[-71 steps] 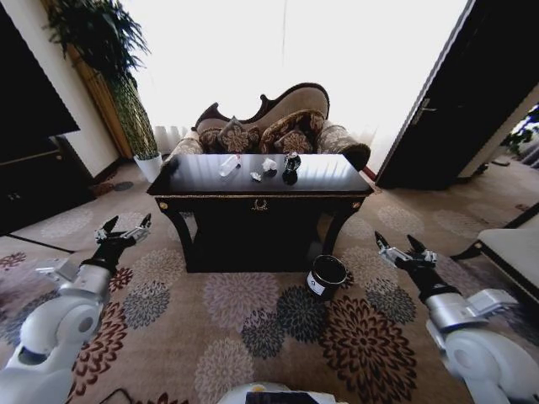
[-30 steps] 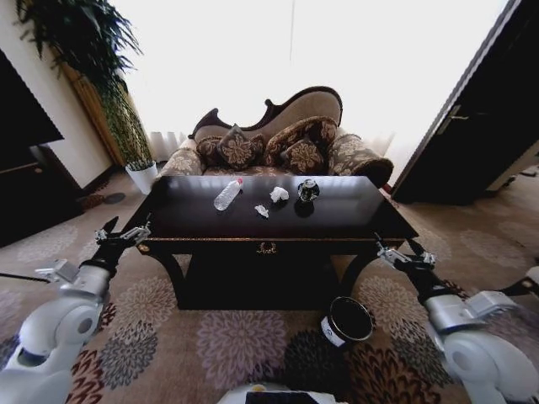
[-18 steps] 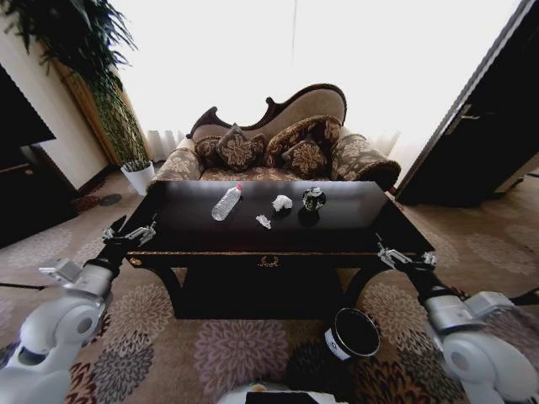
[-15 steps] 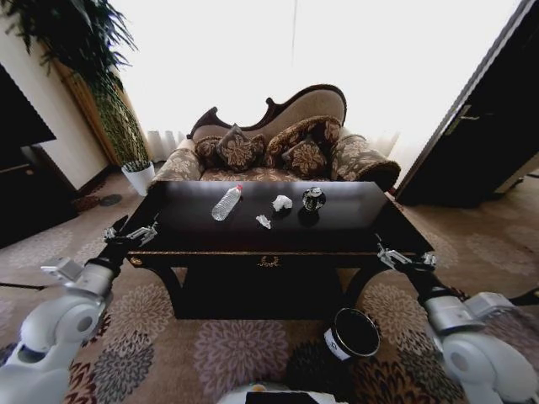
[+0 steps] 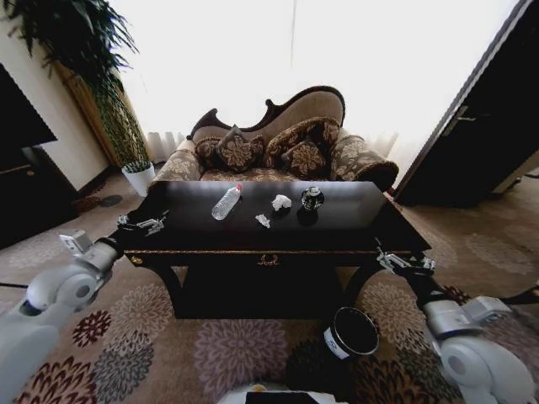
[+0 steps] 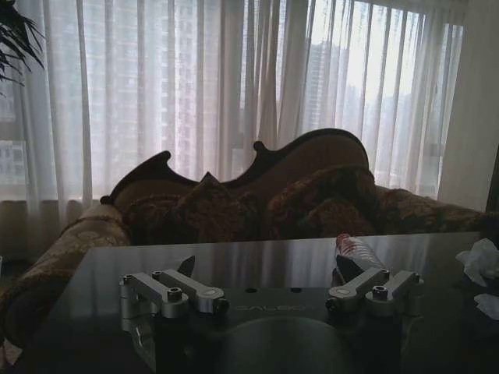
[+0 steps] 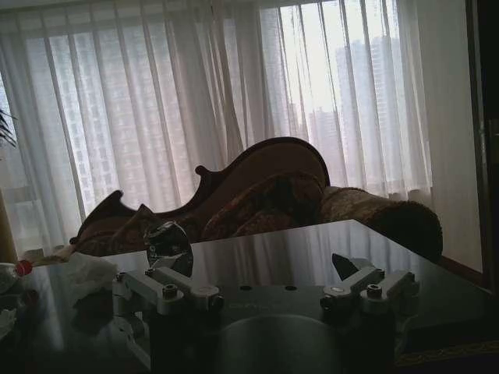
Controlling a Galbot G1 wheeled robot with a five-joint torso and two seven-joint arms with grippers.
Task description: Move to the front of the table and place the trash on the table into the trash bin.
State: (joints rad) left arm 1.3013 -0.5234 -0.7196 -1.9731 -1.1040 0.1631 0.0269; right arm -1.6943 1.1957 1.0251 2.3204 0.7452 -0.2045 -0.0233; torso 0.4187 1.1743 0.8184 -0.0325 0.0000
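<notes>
The dark glossy table [image 5: 354, 220] stands right in front of me. On its top lies the trash: a clear plastic bottle [image 5: 226, 202], a white paper wad [image 5: 280, 202], a small paper scrap [image 5: 264, 221] and a dark shiny round object [image 5: 312, 199]. The black trash bin [image 5: 352, 332] sits on the carpet by the table's right front leg. My left gripper [image 5: 143, 225] is open at the table's left front corner, above the top, facing the bottle [image 6: 355, 251]. My right gripper [image 5: 402, 263] is open by the right front corner, facing the round object [image 7: 168, 240] and the wad [image 7: 86, 273].
A patterned sofa [image 5: 278, 139] stands close behind the table. A white plant pot [image 5: 139, 175] and tall plant are at the back left, a dark cabinet [image 5: 21, 177] on the left, a dark door [image 5: 480, 126] on the right. Flowered carpet [image 5: 227, 349] lies in front.
My left arm has reached forward, bringing its gripper to the table's left front corner. The right gripper has barely shifted, but the view has moved closer to the table.
</notes>
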